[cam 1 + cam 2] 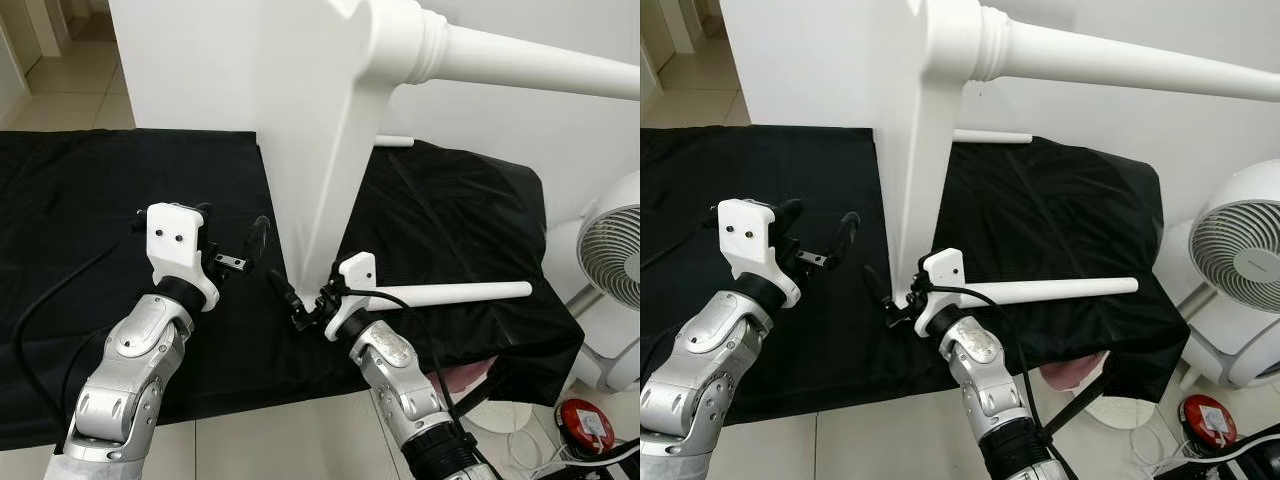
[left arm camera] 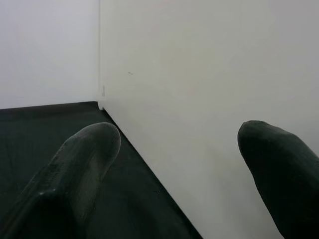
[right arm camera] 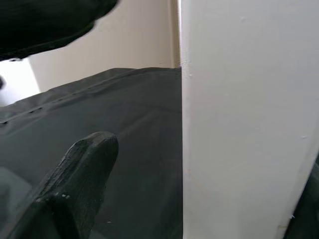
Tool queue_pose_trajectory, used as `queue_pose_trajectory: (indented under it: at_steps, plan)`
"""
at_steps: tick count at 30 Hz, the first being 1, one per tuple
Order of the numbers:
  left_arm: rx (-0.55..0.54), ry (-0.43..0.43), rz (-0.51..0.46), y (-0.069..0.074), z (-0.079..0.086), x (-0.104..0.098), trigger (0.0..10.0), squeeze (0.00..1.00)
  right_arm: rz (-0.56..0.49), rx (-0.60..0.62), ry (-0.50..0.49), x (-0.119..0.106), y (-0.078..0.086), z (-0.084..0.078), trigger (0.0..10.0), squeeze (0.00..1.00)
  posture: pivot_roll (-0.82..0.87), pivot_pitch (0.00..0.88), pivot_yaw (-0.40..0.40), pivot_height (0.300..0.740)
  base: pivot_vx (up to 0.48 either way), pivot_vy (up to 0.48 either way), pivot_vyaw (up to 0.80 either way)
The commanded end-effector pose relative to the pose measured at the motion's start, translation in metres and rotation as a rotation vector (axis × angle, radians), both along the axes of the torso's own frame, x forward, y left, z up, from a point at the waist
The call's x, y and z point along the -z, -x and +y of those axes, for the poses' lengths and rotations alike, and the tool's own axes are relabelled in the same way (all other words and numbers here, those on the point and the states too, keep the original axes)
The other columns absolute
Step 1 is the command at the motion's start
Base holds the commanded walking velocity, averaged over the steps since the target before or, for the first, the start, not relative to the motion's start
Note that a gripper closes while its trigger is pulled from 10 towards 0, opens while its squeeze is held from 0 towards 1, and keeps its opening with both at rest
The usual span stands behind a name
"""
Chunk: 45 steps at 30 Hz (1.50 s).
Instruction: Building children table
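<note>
A white table panel [image 1: 300, 120] stands on edge on the black cloth [image 1: 90, 190], with one white turned leg [image 1: 540, 62] fixed near its top and pointing right. A white leg [image 1: 455, 293] fixed at the panel's bottom corner points right over the cloth, and another leg's end [image 1: 395, 141] shows behind the panel. My left gripper [image 1: 232, 232] hovers open just left of the panel, its fingers [image 2: 79, 159] facing the panel's face. My right gripper [image 1: 300, 298] is low at the panel's bottom corner, open, with the panel's edge [image 3: 239, 124] between its fingers [image 3: 75, 184].
A white fan [image 1: 612, 258] stands on the tiled floor at the right. A red round object [image 1: 585, 425] lies by cables near it. The cloth-covered platform ends just in front of my arms. A black cable [image 1: 40, 300] runs along my left arm.
</note>
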<state>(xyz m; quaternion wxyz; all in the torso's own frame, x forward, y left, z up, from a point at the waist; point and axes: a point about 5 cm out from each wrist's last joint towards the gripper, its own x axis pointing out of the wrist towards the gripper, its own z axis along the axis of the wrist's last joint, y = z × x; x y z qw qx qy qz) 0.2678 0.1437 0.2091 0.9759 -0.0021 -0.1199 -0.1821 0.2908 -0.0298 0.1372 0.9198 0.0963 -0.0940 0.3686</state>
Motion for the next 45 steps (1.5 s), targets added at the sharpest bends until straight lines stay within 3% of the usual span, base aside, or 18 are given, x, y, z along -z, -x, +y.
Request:
queue_pose_trajectory:
  at_steps: [1,8,12,17,20,21,22,29,35,38,45]
  plan:
    - [0.063,-0.018,0.005,0.001,-0.004,0.001,10.0,0.00,0.046,-0.072,-0.002,0.006,0.003,0.011,10.0,0.00,0.06,0.000,-0.113,0.740,0.000,0.000,0.00]
    - [0.046,-0.028,0.003,0.002,0.001,0.000,10.0,0.00,0.039,-0.053,0.005,0.007,0.001,0.005,10.0,0.00,0.07,0.000,-0.118,0.740,0.000,0.000,0.00]
    - [0.037,-0.036,0.001,0.004,0.004,-0.001,10.0,0.00,0.025,-0.011,0.014,0.006,0.002,-0.008,10.0,0.00,0.07,0.000,-0.124,0.740,0.000,0.000,0.00]
    - [0.029,-0.023,0.009,0.006,0.006,0.001,10.0,0.00,0.001,0.097,0.045,0.008,0.011,-0.040,10.0,0.00,0.07,0.000,-0.132,0.740,0.000,0.000,0.00]
    - [0.033,-0.017,0.014,0.006,0.005,0.001,10.0,0.00,0.002,0.109,0.046,0.008,0.013,-0.043,10.0,0.00,0.07,0.000,-0.132,0.740,0.000,0.000,0.00]
    - [0.032,-0.011,0.017,0.006,0.005,0.001,10.0,0.66,-0.005,0.126,0.048,0.008,0.015,-0.048,10.0,0.00,0.07,0.000,-0.133,0.740,0.000,0.000,0.00]
    - [0.044,0.005,0.019,0.007,0.004,0.001,10.0,1.00,-0.010,0.137,0.046,0.007,0.018,-0.051,10.0,0.00,0.06,0.000,-0.132,0.740,0.000,0.000,0.00]
    - [0.104,0.006,0.040,0.010,-0.008,0.004,10.0,1.00,-0.032,0.209,0.056,0.002,0.028,-0.069,10.0,0.00,0.06,0.000,-0.130,0.740,0.000,0.000,0.00]
    - [0.233,-0.039,0.111,0.022,-0.023,0.016,10.0,1.00,-0.023,0.329,0.080,0.003,0.032,-0.093,10.0,0.00,0.06,0.000,-0.130,0.740,0.000,0.000,0.00]
    - [0.380,-0.094,0.181,0.036,-0.037,0.029,10.0,1.00,-0.011,0.426,0.093,0.004,0.028,-0.112,10.0,0.00,0.05,0.000,-0.129,0.740,0.000,0.000,0.00]
    - [0.388,-0.119,0.205,0.035,-0.046,0.035,10.0,1.00,-0.014,0.506,0.076,-0.001,0.019,-0.125,10.0,0.00,0.05,0.000,-0.122,0.740,0.000,0.000,0.00]
